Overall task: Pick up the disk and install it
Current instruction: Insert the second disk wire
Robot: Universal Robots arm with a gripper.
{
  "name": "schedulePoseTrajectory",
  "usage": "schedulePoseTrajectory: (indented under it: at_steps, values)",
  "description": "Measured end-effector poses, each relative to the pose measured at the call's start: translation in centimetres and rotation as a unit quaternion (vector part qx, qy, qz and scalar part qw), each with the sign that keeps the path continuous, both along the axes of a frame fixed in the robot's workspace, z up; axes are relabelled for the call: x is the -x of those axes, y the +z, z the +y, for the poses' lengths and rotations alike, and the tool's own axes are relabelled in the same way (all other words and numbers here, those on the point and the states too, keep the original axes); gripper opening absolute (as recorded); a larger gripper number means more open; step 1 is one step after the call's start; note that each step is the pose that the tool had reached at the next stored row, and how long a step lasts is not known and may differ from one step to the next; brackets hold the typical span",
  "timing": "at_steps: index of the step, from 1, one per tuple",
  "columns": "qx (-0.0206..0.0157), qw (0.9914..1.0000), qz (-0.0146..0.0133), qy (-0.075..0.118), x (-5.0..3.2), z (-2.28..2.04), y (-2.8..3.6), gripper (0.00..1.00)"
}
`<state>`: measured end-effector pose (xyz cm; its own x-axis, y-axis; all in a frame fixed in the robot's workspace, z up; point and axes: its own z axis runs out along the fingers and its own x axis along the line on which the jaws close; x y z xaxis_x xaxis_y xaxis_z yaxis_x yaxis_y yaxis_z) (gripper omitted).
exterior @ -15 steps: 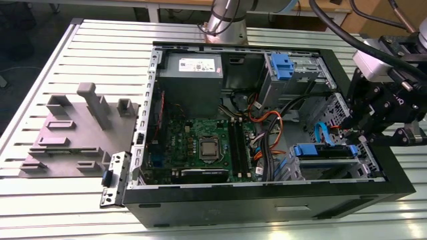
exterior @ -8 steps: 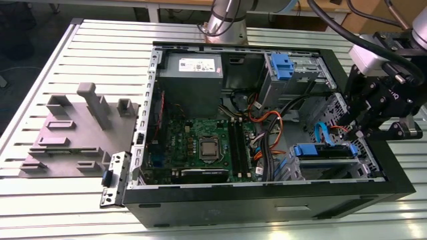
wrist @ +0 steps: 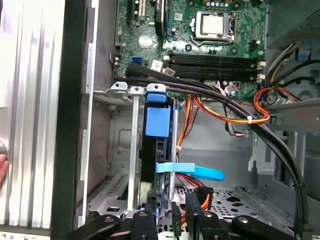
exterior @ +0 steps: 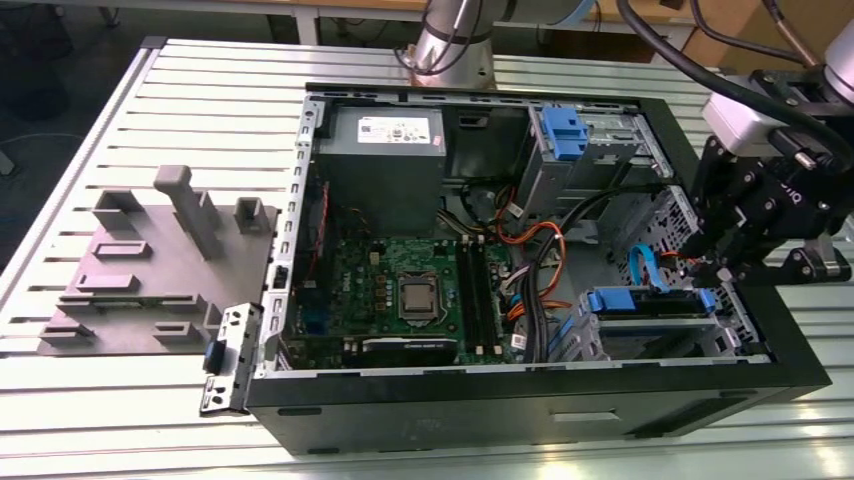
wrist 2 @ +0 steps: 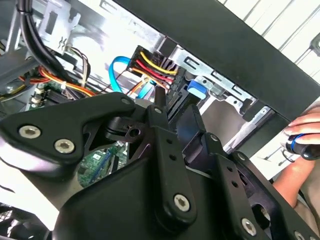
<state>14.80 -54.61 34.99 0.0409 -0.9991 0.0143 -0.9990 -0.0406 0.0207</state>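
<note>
Disk (wrist: 156,122), a flat drive with blue plastic rails, sat on edge in the grey metal drive cage (wrist: 117,150) at the exterior view's right of the open black computer case (exterior: 534,400). Black gripper (exterior: 721,265) hovered just beside it; its jaws were part open.

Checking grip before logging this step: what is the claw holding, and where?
Nothing. The claw sits at the rear end of the disk in its bay, by the cables.
</note>
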Motion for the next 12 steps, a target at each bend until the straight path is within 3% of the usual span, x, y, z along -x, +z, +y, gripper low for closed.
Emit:
schedulePoseTrajectory:
  at_steps: [8, 12]
  values:
    - [0.023, 0.99974, 0.0009, 0.0, -0.54, 0.51, -0.39, 0.36]
    - [0.0318, 0.99949, 0.0022, 0.0, -0.89, 0.83, -0.52, 0.36]
